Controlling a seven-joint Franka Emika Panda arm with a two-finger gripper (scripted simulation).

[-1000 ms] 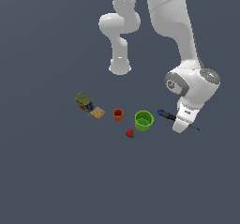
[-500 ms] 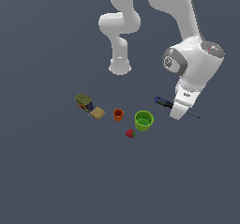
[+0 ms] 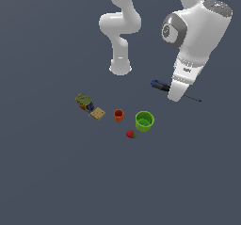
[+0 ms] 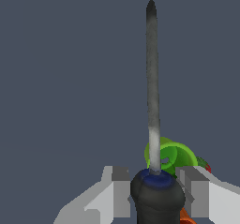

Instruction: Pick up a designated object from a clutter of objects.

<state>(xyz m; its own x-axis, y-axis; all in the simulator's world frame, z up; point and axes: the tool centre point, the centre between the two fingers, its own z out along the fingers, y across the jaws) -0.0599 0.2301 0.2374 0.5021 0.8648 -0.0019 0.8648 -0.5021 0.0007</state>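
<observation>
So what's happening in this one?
A single white arm has its tool shut on the screwdriver, gripping it at the blue-and-black handle, with the thin shaft sticking out past the other side. The screwdriver is held up, apart from the other items. The green cup, orange cup, strawberry, tan block and olive-and-blue box sit on the grey surface, untouched, toward the exterior view's left of the tool.

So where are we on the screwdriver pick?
Done: the gripper is shut on the screwdriver, which hangs clear of the floor, with the green cup, orange cup and strawberry left below. In hand: carrying it. Left: probably nothing beyond holding it steady.
</observation>
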